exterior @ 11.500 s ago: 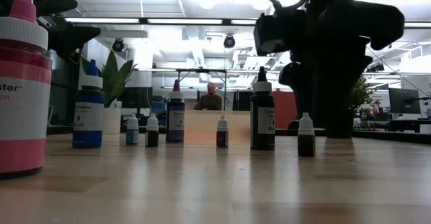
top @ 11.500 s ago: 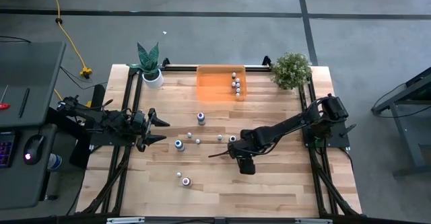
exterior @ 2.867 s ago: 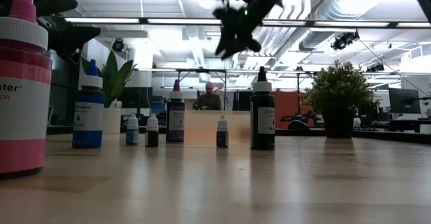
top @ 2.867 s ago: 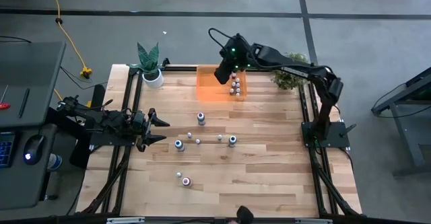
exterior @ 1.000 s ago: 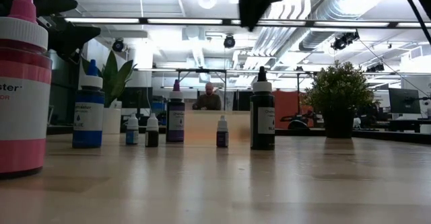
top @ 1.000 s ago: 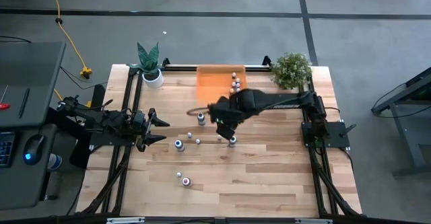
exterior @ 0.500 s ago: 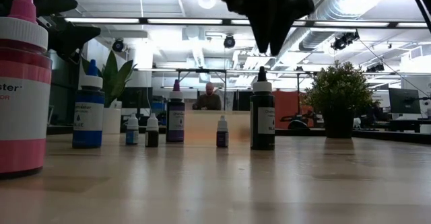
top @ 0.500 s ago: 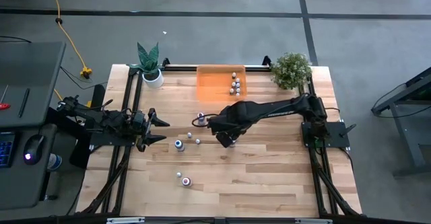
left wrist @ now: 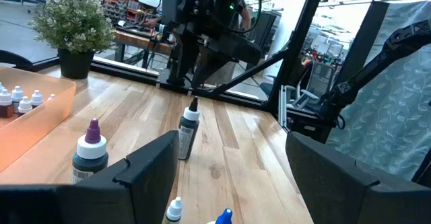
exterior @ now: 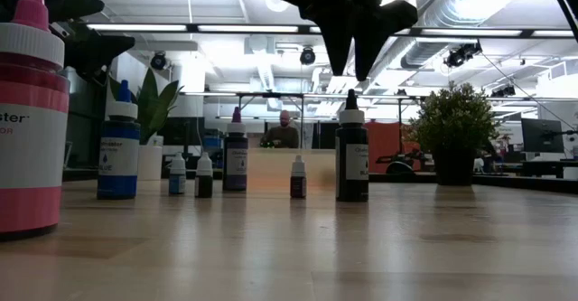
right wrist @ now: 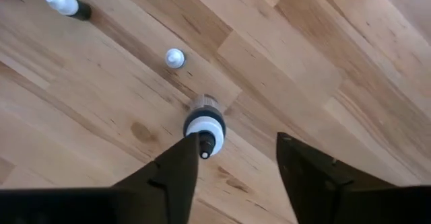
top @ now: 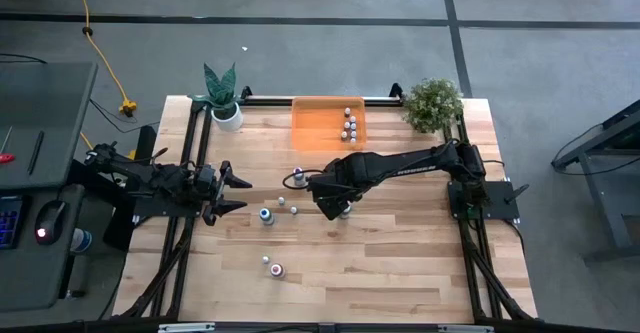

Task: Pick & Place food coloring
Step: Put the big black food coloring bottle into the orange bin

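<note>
At the counter's (top: 400,263) left edge the left gripper (top: 232,193) waits with its jaws spread wide and empty. Loose food coloring bottles (top: 267,214) stand across the counter's middle, others sit in the orange bin (top: 315,123) at the far edge. Right of centre, the right gripper (exterior: 346,61) hangs just above a dark, pale-capped bottle (exterior: 351,161), jaws parted and empty, one on either side of its tip.
</note>
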Motion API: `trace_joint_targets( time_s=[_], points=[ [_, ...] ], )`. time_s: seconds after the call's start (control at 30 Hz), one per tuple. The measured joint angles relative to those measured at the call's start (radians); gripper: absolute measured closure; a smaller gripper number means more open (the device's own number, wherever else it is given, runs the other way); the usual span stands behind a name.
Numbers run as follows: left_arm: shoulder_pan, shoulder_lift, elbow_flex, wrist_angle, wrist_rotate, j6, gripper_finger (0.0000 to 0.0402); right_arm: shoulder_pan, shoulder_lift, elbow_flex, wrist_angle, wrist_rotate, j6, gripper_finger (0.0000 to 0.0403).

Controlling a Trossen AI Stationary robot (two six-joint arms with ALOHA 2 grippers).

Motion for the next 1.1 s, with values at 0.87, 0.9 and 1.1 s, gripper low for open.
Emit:
trace_joint_targets(
  time_s=[0.87, 0.9, 1.1],
  points=[
    [0.0, 0.0, 0.0, 0.0, 0.0, 0.0, 0.013, -0.036, 0.081, 0.0, 0.011, -0.181, 0.043, 0.0132],
    [0.0, 0.0, 0.0, 0.0, 0.0, 0.0, 0.013, -0.036, 0.085, 0.0, 0.013, -0.18, 0.042, 0.0132],
    [0.0, 0.0, 0.0, 0.0, 0.0, 0.0, 0.013, -0.039, 0.09, 0.0, 0.014, -0.153, 0.042, 0.0132]
  ],
)
